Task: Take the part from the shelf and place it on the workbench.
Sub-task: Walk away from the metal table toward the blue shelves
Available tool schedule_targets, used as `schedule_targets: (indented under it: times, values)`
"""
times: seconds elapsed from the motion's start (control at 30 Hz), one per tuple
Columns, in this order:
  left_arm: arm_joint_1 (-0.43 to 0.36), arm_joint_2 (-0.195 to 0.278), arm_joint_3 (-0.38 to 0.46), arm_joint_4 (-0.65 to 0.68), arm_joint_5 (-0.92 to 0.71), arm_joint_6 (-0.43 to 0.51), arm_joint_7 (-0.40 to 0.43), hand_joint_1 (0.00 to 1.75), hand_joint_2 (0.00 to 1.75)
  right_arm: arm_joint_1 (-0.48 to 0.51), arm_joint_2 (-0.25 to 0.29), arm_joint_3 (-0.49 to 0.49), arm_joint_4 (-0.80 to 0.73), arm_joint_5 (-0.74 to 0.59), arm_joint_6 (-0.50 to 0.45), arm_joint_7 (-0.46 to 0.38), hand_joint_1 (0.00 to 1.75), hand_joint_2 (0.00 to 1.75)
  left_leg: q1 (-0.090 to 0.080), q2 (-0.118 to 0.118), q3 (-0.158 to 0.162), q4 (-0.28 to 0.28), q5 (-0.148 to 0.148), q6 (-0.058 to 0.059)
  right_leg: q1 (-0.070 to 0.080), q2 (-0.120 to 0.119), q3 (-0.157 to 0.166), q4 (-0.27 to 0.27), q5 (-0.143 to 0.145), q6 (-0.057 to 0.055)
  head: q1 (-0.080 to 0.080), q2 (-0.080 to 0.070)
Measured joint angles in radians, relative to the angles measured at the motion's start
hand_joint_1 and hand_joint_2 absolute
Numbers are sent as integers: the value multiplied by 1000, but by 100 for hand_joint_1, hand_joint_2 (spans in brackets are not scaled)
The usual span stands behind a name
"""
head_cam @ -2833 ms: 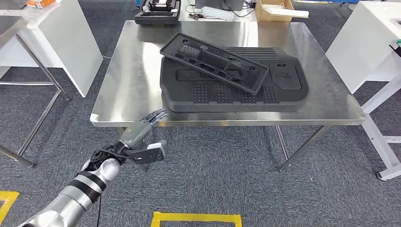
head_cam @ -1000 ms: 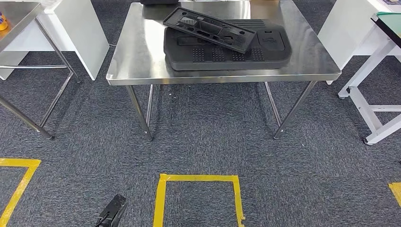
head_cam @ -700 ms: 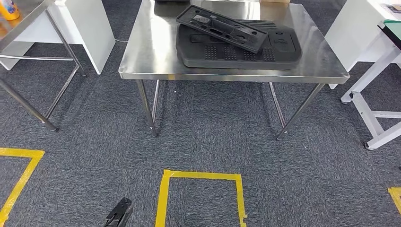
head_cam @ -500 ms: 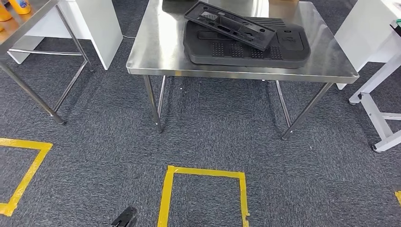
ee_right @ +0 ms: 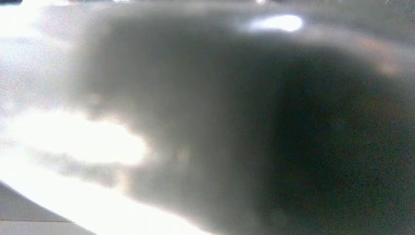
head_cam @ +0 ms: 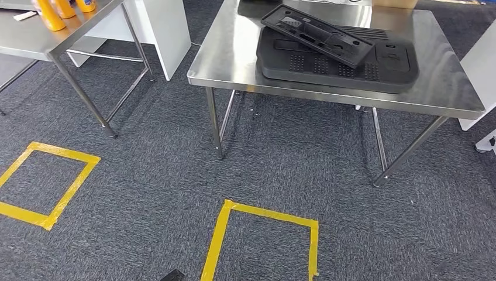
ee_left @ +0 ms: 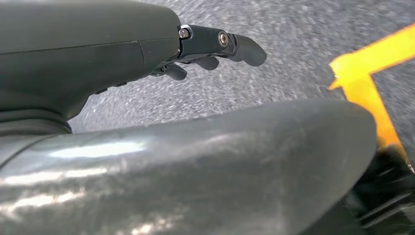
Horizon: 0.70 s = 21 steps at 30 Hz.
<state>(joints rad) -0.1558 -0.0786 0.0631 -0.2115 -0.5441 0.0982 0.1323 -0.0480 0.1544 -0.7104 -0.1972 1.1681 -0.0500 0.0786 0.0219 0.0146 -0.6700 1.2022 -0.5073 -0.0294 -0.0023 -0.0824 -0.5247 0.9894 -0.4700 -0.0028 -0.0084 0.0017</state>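
A long black plastic part [head_cam: 319,34] lies tilted on top of a larger black ribbed panel [head_cam: 345,64]. Both rest on the steel workbench [head_cam: 228,52] at the upper right of the head view, some way ahead of me. My left hand [ee_left: 195,44] hangs low over the grey carpet, with its dark fingers [ee_left: 242,48] stretched out and nothing in them. A dark tip of it [head_cam: 174,275] peeks in at the bottom edge of the head view. The right wrist view is a grey blur in which I can make out nothing.
A second steel table [head_cam: 35,44] with yellow bottles [head_cam: 50,14] stands at the upper left, a white cabinet [head_cam: 166,29] beside it. Yellow tape squares [head_cam: 47,184] [head_cam: 266,234] mark the carpet. A white bench edge [head_cam: 482,41] is at the far right.
The whole picture has shifted: the camera has backed off from the workbench and swung left, bringing in the left table. My left hand, earlier raised near the workbench edge, now hangs down.
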Motion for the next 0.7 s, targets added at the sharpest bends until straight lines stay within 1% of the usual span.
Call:
schedule_targets:
  times: [0.03,0.07,0.1,0.13,0.17,0.2,0.23,0.27,0.3,0.33,0.37,0.4,0.43,0.47,0.5,0.53,0.57,0.6,0.63,0.67,0.7]
  values:
    - [-1,-1,-1,0,-1,7,5,0,0,-1,0,3,0,2,0,2,0,0,-3,26,42,-70,21,2,3,-11,1,1,-1,2,-1,0]
    - [-4,-1,-2,0,-1,14,9,0,0,-2,0,6,0,3,1,3,0,0,-6,45,74,-127,37,9,8,-21,2,3,-2,4,0,0]
    - [-5,-2,-3,0,0,19,12,0,0,-3,0,9,0,4,1,5,0,0,-10,59,91,-160,43,15,12,-30,2,5,-3,7,1,0]
    - [-7,-3,-3,0,1,22,15,0,0,-4,0,11,0,5,1,6,0,0,-14,62,92,-171,41,23,16,-39,1,5,-4,12,2,0]
    - [-7,-4,-3,1,2,24,17,0,0,-5,-1,13,0,6,1,7,0,0,-15,47,87,-172,45,31,17,-49,1,5,-3,16,3,0]
    - [-6,-4,-3,1,2,26,18,0,0,-6,-1,14,0,7,1,7,0,0,-14,36,85,-175,49,38,16,-53,-1,7,-5,20,3,0]
    - [-6,-5,-3,1,2,26,19,0,0,-6,-1,16,0,7,1,8,0,0,-13,24,82,-177,54,45,13,-41,-6,15,-12,25,5,0]
    - [-7,-6,-3,2,3,25,17,0,0,-6,-2,18,0,8,2,8,0,0,-10,12,78,-180,59,53,10,-16,-17,40,-29,27,7,0]
    - [-8,-8,-3,2,4,22,13,0,0,-5,-2,20,0,8,3,8,0,0,-7,-1,74,-182,65,60,6,18,-39,87,-56,27,10,0]
    - [-10,-10,-3,2,6,15,6,0,0,-5,-2,21,1,10,4,8,0,0,-6,-14,67,-182,70,64,3,49,-67,154,-89,25,12,0]
    - [-10,-12,-3,2,7,7,-5,0,0,-4,-3,22,1,11,7,9,0,0,-7,-29,61,-182,74,67,0,66,-99,225,-119,24,13,0]
    - [-10,-14,-3,2,6,-3,-18,0,0,-4,-3,22,1,13,10,9,0,0,-7,-44,55,-182,79,67,-1,74,-124,280,-139,26,13,0]
    - [-9,-14,-4,2,-1,-12,-36,0,0,-4,-4,23,1,14,14,10,0,0,-7,-59,50,-182,83,65,-2,77,-132,300,-142,31,13,0]
    - [-8,-14,-8,2,-12,-19,-52,0,0,-4,-5,24,2,15,18,9,0,0,-6,-74,46,-181,88,63,-3,79,-118,276,-128,39,13,0]
    - [-7,-14,-13,2,-24,-26,-66,0,0,-4,-6,25,2,16,21,9,0,0,-6,-89,43,-181,92,60,-5,86,-86,215,-104,46,13,0]
    - [-7,-15,-18,2,-34,-32,-76,0,0,-4,-7,26,2,17,23,8,0,0,-5,-103,41,-181,97,55,-8,106,-46,136,-78,52,13,0]
    - [-7,-15,-23,2,-40,-35,-80,0,0,-5,-8,27,2,18,24,6,0,0,-7,-116,38,-181,101,50,-8,123,-12,69,-57,52,13,0]
    - [-7,-15,-27,2,-43,-38,-82,0,0,-5,-9,29,2,18,26,6,0,0,-8,-126,36,-181,105,44,-7,135,8,25,-43,47,12,0]
    - [-6,-15,-30,2,-47,-40,-81,0,0,-6,-10,29,2,19,28,5,0,0,-9,-134,33,-182,109,37,-4,141,16,6,-38,40,12,0]
    - [-5,-15,-32,2,-50,-41,-80,0,0,-7,-10,30,2,21,29,6,0,0,-9,-142,32,-185,113,30,0,133,15,6,-34,32,12,0]
    - [-4,-14,-35,3,-52,-40,-75,0,0,-8,-11,31,2,22,31,7,0,0,-7,-149,30,-187,118,23,-1,122,16,4,-28,23,12,0]
